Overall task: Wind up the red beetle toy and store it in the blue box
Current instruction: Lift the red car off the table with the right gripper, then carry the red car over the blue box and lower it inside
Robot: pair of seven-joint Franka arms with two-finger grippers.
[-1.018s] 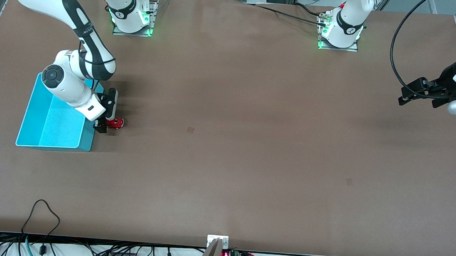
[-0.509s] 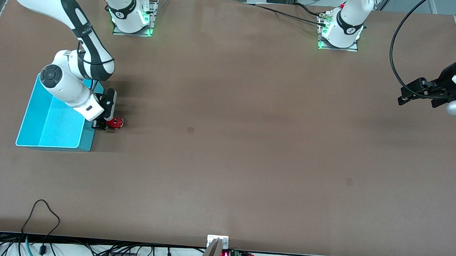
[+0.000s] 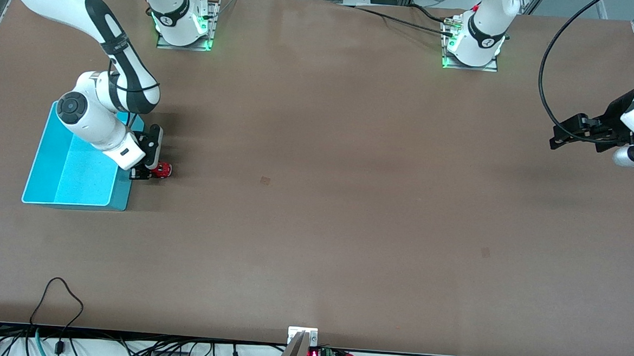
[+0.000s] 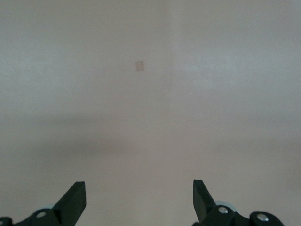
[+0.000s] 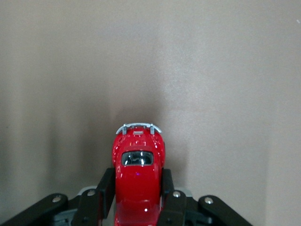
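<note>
Right wrist view: right gripper (image 5: 138, 188) fingers clamped on glossy rounded red beetle toy (image 5: 138, 165); left gripper (image 4: 139, 200) fingers wide, empty.

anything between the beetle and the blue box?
Only a right hand finger; it grips the red beetle toy right beside the blue box wall, front view.

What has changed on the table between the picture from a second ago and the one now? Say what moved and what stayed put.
The right gripper has closed on the red toy car, its fingers now pressing the car's sides on the table beside the blue box. The left gripper, open, sank slightly. Car and box kept their places.
</note>
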